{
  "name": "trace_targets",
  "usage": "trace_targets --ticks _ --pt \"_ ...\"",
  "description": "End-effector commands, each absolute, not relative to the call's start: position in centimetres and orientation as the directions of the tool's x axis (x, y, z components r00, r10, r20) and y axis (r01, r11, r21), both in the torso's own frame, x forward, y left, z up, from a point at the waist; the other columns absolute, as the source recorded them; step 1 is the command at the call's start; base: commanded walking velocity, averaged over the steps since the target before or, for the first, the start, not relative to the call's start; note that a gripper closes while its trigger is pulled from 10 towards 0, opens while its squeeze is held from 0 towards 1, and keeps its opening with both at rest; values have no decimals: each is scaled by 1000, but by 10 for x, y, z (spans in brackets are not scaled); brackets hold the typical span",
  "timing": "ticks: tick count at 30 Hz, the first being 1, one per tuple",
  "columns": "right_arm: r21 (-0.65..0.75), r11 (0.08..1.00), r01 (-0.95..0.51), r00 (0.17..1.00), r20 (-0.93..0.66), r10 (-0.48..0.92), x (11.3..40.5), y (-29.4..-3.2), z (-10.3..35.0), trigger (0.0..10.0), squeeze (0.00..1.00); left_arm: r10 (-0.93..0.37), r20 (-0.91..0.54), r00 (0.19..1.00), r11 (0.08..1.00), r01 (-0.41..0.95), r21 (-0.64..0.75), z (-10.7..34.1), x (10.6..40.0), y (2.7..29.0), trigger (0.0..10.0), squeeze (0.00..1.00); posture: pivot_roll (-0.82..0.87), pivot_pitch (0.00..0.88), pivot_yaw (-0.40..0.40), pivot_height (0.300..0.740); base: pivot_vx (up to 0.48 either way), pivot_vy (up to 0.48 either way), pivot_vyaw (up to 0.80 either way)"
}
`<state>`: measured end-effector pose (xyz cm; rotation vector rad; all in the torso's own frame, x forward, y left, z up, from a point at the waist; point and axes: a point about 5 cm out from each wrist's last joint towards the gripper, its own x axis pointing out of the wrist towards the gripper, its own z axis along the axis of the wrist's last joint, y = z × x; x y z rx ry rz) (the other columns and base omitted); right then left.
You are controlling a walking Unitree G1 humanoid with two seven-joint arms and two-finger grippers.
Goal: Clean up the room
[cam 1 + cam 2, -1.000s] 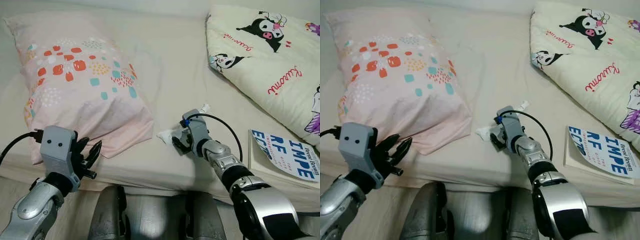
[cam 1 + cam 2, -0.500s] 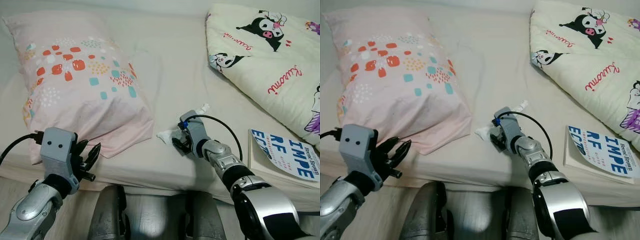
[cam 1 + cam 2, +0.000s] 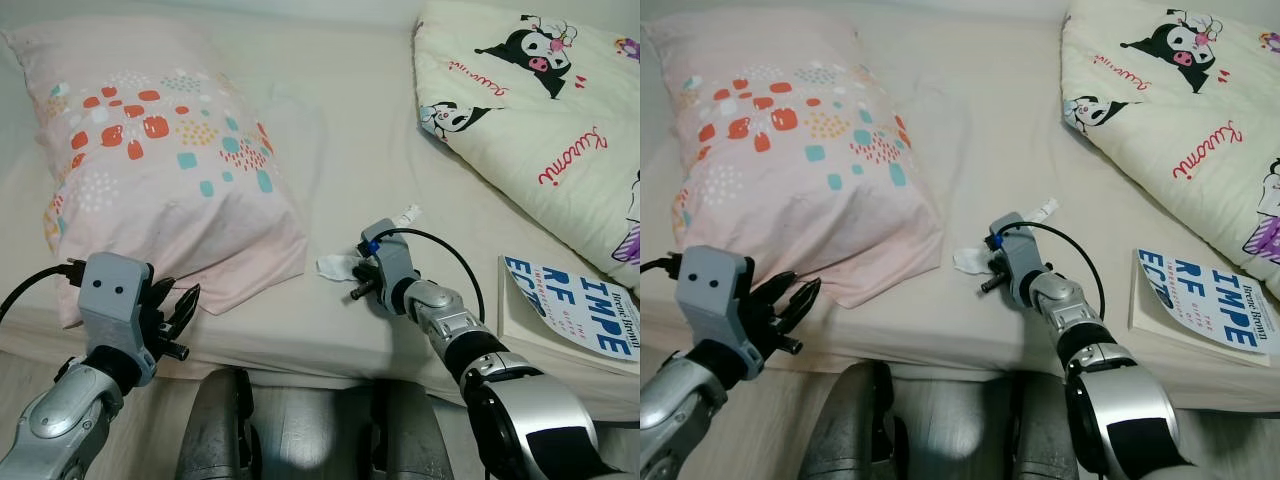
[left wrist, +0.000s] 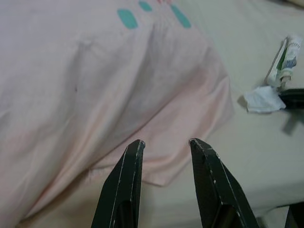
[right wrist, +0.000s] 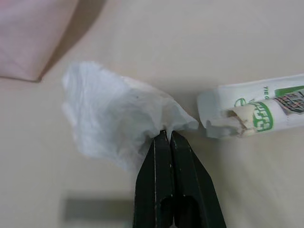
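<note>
Right wrist view, wrapper [image 5: 256,114] lettering blurred, perhaps green

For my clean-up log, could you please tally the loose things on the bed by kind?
Pillows: 1, the pink pillow
Quilts: 1, the cartoon quilt
Books: 1, the book
Crumpled tissues: 1, the tissue, pinched by the right hand
Wrappers: 1, the torn wrapper
Total: 5

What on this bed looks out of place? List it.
A crumpled white tissue lies on the sheet, pinched by the right gripper. Beside it lies a torn green-and-white wrapper. A book sits at the mattress edge. All are litter or strays on bedding.
</note>
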<state>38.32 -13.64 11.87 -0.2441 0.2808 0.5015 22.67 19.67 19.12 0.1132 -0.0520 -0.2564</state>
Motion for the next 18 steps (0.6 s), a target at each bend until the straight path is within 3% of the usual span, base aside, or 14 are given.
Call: trace_targets --ticks 1,12,15,18 --pt "-93 840 -535 816 -317 484 377 -129 108 0 0 -244 7 970 961 241 133 185 227 200 10000 0 265 354 -49 592 0 0 0" --pt "-28 786 -618 779 -160 607 381 -101 131 0 0 -258 22 966 959 253 126 184 235 194 10000 0 256 342 -29 592 0 0 0" --pt "-68 813 -578 813 -128 568 387 -103 142 0 0 -263 26 965 958 257 129 185 237 194 10000 0 260 346 -25 592 0 0 0" --pt "-205 891 -406 911 -171 376 396 -129 148 0 0 -267 32 963 956 261 131 187 239 194 10000 0 261 348 -26 592 0 0 0"
